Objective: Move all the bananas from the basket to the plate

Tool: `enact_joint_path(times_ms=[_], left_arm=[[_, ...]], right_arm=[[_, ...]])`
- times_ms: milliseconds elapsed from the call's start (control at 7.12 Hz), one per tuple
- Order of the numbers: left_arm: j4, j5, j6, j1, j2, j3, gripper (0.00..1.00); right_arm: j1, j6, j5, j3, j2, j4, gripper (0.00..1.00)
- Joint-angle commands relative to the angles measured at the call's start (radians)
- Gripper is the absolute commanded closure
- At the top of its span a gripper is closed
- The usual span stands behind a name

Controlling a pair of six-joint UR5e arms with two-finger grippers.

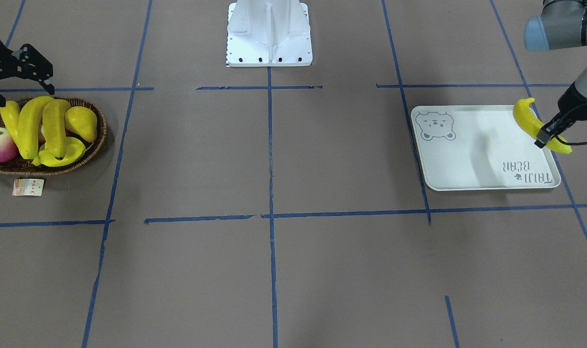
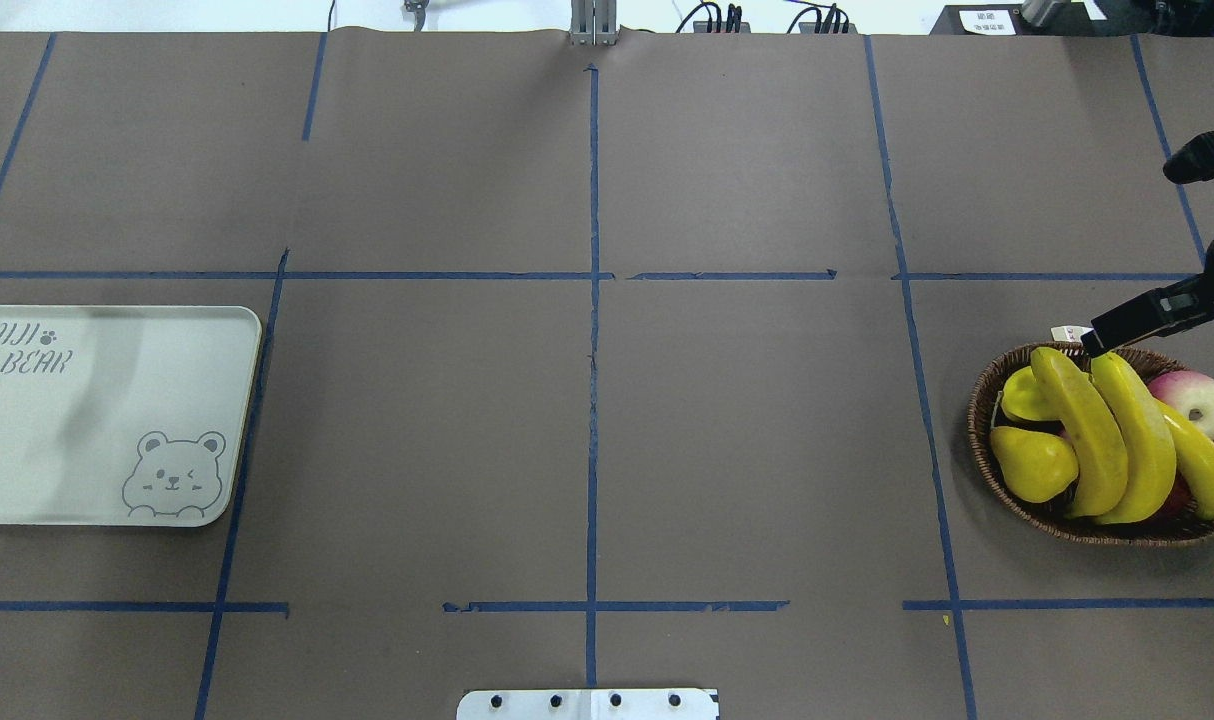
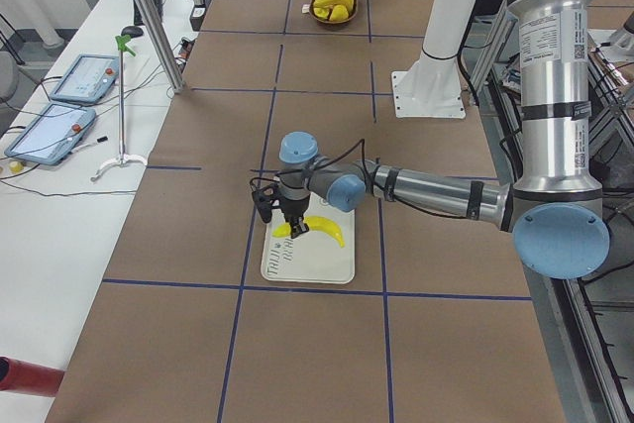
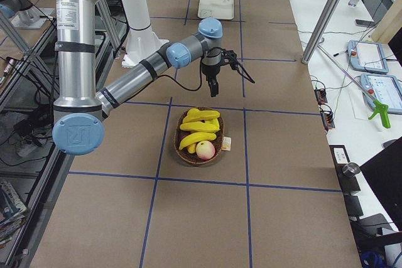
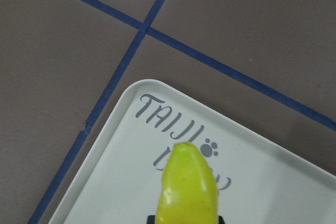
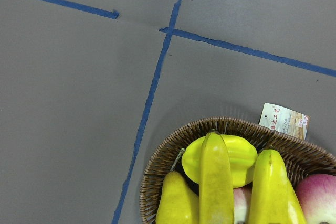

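- Currently the left gripper (image 1: 547,137) is clamped across the middle of one banana (image 1: 523,113) and holds it in the air over the lettered corner of the plate (image 1: 467,164). This looks like the delivery step of the first transfer.
- From the front, one end of that banana projects past the plate's rim, while the left wrist camera shows its tip above the lettering (image 1: 528,174). The next move probably calls for bringing the fruit a little inward and down before the fingers part, or it may roll off the edge.
- Nothing lies on the plate itself, and its bear drawing (image 1: 434,126) and the lettering are uncovered.
- Across the table (image 1: 274,270), the right gripper (image 1: 23,92) hangs just above the far rim of the basket (image 2: 979,435), with its fingers spread wide and nothing between them.
- Inside the basket, three bananas (image 2: 1137,440) lie side by side on top, with a pear (image 2: 1032,465), a starfruit (image 2: 1025,395) and a pink-and-white apple (image 2: 1195,398) around them. A paper tag (image 1: 27,187) lies on the table just beside the rim.
- By this count one banana is on its way and three are left to move. They lie uppermost, so they should be easy to reach.
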Motion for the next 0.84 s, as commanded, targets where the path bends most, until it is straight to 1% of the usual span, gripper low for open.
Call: enact_joint_path(times_ms=[0,140,281,421,562,702], left_arm=[[-0.136,0.001,-0.061,0.005,-0.019,0.117,0.96],[-0.161,0.001,-0.075,0.005,-0.036,0.169,0.87],[-0.237,0.001,-0.077,0.007,-0.04,0.215,0.79],[-0.25,0.001,-0.076,0.007,-0.049,0.232,0.69],[-0.251,0.003,-0.075,0.007,-0.05,0.237,0.27],[-0.253,0.003,-0.075,0.007,-0.05,0.237,0.01]], right_arm=[[-0.001,0.001,0.001,-0.001,-0.001,0.001,0.0],[-0.001,0.001,0.001,-0.001,0.001,0.001,0.0],[-0.001,0.001,0.001,-0.001,0.001,0.001,0.0],[-0.001,0.002,0.001,-0.001,0.001,0.001,0.0],[-0.001,0.004,0.001,-0.001,0.001,0.001,0.0],[-0.001,0.007,0.001,0.001,0.001,0.001,0.0]])
